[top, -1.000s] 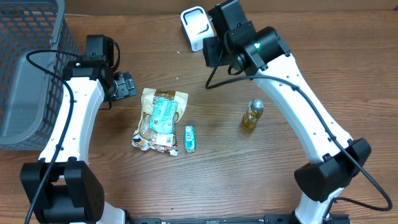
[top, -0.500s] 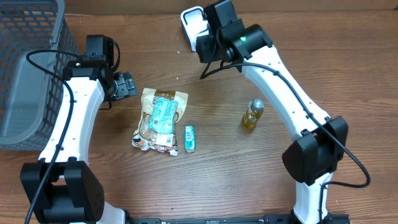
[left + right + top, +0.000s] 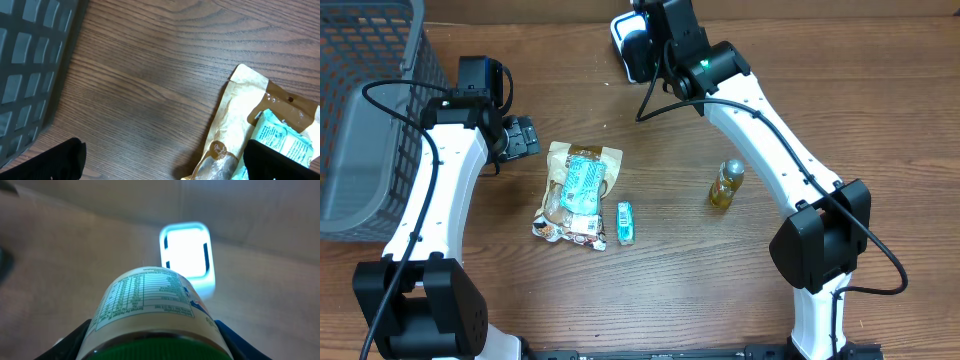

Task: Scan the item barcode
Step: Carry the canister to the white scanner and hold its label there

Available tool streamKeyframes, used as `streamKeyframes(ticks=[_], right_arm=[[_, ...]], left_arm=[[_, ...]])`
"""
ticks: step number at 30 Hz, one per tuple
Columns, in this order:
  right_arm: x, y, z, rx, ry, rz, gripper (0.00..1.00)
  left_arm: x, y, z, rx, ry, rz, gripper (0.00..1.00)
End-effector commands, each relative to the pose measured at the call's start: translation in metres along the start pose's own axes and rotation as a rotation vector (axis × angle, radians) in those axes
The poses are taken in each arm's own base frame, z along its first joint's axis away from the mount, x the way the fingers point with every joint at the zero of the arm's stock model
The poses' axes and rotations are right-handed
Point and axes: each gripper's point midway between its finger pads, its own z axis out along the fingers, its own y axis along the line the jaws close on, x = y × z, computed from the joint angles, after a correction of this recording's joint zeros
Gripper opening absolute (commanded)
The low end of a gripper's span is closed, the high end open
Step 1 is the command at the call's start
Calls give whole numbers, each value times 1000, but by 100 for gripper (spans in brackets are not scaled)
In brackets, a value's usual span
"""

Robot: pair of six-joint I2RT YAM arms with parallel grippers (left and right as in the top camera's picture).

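The right claw gripped a pale jar with green cap and nutrition label, glowing scanner ahead; left claw gaped wide.

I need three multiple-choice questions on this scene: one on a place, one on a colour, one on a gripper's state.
1. Where does the small teal pack lie?
A. in the grey basket
B. beside the snack bag
C. at the scanner

2. What colour is the lid of the container in the right gripper?
A. red
B. white
C. green

3. How is the left gripper?
A. open and empty
B. shut on the snack bag
C. shut on a bottle

Answers:
1 B, the overhead view shows it next to the bag.
2 C, the right wrist view shows a green lid.
3 A, its fingertips stand wide apart with nothing held between them.
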Motion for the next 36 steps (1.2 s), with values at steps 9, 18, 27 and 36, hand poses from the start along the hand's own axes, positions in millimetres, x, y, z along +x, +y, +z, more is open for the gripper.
streamKeyframes(ticks=[9,18,27,36], right_arm=[[-23,-34,35,28,-168,41,4],[-24,-40,91,-24,-289,52,4],[-31,-39,115,-42,-415,53,4],[-25,-42,134,-45,-476,55,4]], left_arm=[[-6,-1,-5,5,-22,16,99],[-6,-1,-5,5,-22,16,100],[-6,-1,-5,5,-22,16,100],[-6,-1,-5,5,-22,16,99]])
